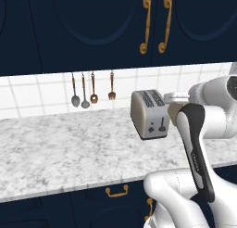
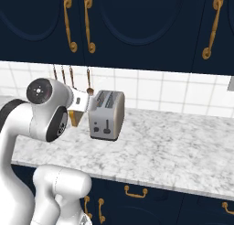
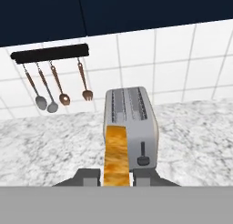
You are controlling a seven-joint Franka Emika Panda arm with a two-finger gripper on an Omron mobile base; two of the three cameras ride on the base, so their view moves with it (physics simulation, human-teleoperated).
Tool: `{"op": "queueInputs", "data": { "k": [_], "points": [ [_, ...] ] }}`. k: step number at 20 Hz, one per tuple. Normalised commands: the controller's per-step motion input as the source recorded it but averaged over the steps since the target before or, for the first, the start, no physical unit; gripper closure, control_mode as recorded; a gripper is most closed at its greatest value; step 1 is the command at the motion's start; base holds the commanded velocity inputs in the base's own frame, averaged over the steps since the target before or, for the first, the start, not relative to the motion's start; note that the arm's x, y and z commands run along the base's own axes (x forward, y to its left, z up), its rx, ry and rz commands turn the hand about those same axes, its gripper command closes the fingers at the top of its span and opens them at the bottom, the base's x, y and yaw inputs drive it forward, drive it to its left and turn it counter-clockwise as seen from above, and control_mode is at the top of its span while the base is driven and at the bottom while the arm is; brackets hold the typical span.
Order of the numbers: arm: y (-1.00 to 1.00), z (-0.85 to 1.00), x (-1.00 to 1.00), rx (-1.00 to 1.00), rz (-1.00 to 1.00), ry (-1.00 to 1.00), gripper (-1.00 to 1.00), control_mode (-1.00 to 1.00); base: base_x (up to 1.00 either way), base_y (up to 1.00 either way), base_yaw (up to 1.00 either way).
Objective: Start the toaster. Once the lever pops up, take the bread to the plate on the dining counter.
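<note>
The silver-beige toaster (image 3: 136,123) stands on the marble worktop by the tiled wall, also seen in the left base view (image 1: 149,113) and the right base view (image 2: 107,115). Both its top slots look empty. The lever (image 3: 143,160) is a dark tab low in its slit on the control face. My gripper (image 3: 117,178) is shut on the bread (image 3: 116,155), a golden-orange slice held upright in front of the toaster's near side. A tan edge of the bread (image 1: 172,112) peeks past my forearm. The plate and the dining counter are out of view.
Several spoons and a fork hang from a dark rail (image 3: 50,53) on the white tiles left of the toaster. Navy wall cabinets with brass handles (image 1: 146,25) hang overhead. The marble worktop (image 1: 69,153) stretches wide to the left, with navy drawers below.
</note>
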Motion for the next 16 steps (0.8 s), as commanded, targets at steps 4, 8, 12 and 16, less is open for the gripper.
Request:
{"op": "queueInputs", "data": {
  "k": [4, 8, 12, 16],
  "points": [
    [0.00, 0.00, 0.00, 0.00, 0.00, 0.00, 1.00, -1.00, 0.00, 0.00, 0.00],
    [0.00, 0.00, 0.00, 0.00, 0.00, 0.00, 1.00, -1.00, 0.00, 0.00, 0.00],
    [0.00, 0.00, 0.00, 0.00, 0.00, 0.00, 1.00, -1.00, 0.00, 0.00, 0.00],
    [0.00, -0.01, -0.05, 0.00, 0.00, 0.00, 1.00, -1.00, 0.00, 0.00, 0.00]
  ]
}}
